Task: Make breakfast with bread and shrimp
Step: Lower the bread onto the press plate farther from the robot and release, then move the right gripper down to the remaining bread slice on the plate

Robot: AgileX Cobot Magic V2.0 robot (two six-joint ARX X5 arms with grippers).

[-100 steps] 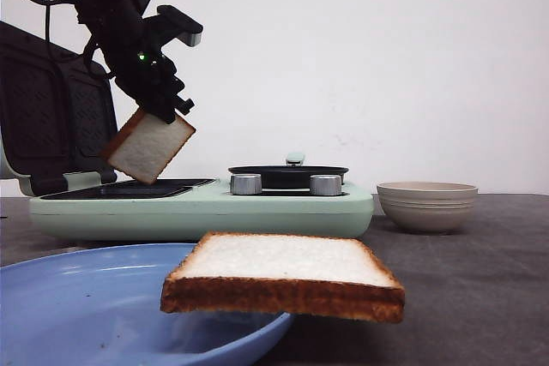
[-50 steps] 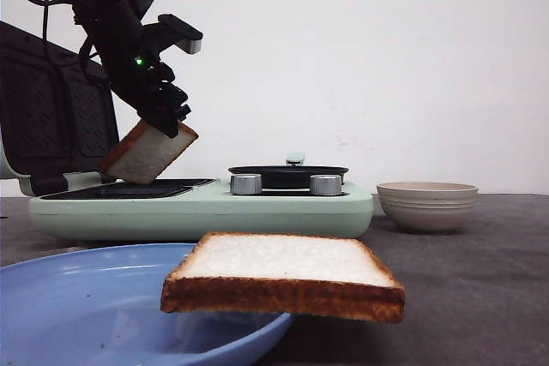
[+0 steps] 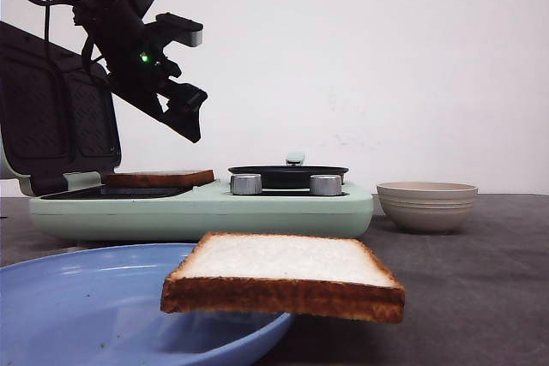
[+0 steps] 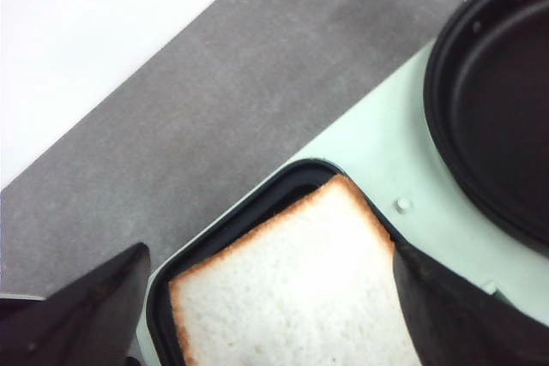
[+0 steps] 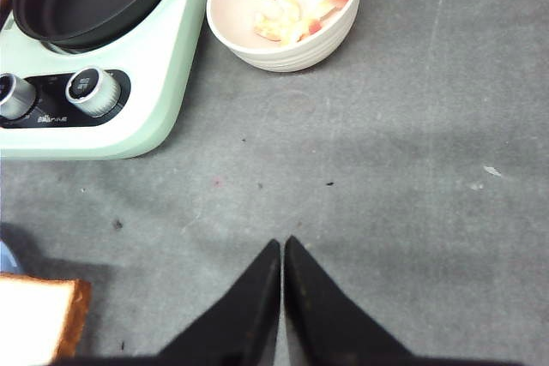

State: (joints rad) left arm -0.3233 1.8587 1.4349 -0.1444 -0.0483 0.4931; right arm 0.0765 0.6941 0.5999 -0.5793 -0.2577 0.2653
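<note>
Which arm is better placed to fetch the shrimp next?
Probably the right: its gripper, shut and empty, has the shrimp in its bowl ahead. The left gripper is over the bread.

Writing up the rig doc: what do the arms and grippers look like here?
The left arm is matte black with black cables, a small green LED and a silver-fronted camera module. Both the left gripper and right gripper have black, wedge-shaped tapering fingers.

white brown-crusted bread (image 3: 283,273), blue plate (image 3: 77,297), mint-green cooker (image 3: 206,207), beige bowl (image 3: 426,205), pink-orange shrimp (image 5: 287,10)
</note>
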